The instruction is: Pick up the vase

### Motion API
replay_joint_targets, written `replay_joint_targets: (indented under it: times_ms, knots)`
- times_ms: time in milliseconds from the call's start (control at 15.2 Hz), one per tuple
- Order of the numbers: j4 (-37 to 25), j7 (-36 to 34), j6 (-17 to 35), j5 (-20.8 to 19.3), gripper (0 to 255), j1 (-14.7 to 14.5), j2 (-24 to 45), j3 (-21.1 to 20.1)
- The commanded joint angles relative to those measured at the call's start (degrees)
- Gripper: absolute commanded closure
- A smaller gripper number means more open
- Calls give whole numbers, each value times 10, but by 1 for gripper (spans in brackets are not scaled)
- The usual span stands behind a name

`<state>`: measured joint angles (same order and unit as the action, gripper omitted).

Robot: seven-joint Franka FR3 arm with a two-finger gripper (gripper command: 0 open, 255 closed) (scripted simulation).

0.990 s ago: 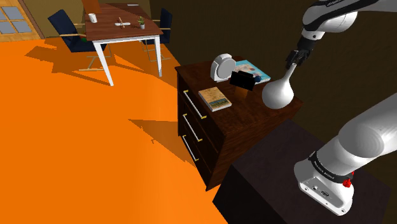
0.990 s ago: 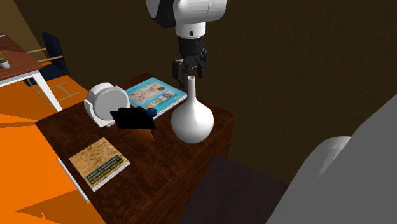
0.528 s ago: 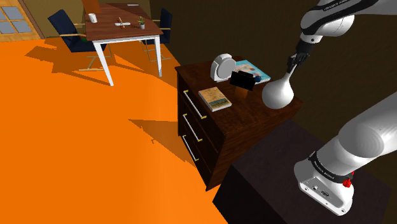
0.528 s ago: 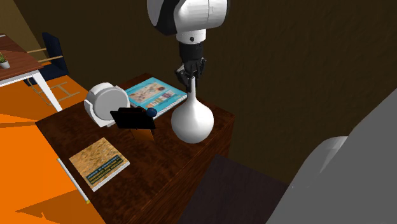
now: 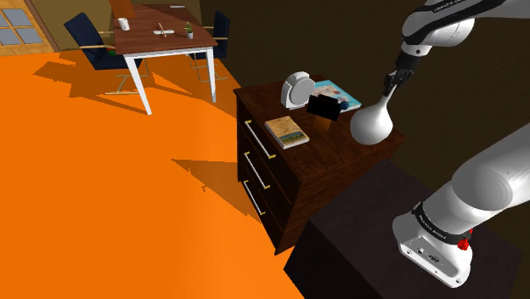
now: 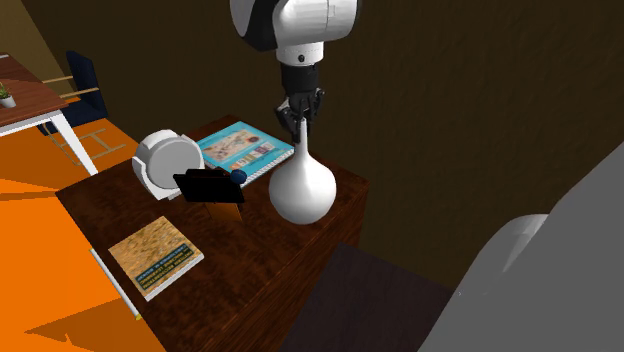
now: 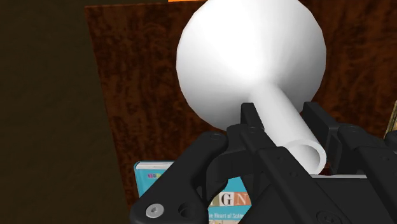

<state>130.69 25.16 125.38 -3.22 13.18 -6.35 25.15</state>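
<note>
Claw (image 6: 300, 119) clasping one vase (image 6: 301, 190) — one tan book (image 6: 155, 257), one teal book (image 6: 240, 148)

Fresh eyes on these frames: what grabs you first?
The round white vase on the dark wooden dresser, its thin neck clasped by the black gripper from above. Next, the bright orange floor spreading across the shoulder view's left.

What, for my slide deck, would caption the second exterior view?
Black gripper clasps the white vase by its slim neck, above a dark wooden dresser.
</note>
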Motion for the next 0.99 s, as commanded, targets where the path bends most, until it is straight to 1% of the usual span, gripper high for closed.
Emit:
replay_joint_targets:
  times_ms: [0, 792, 924]
  knots:
    - [-7, -2, -14, -3, 255, 0, -8, -1]
    - [-68, -13, -109, -15, 255, 0, -44, -9]
    - [-69, -13, -110, -15, 255, 0, -44, -9]
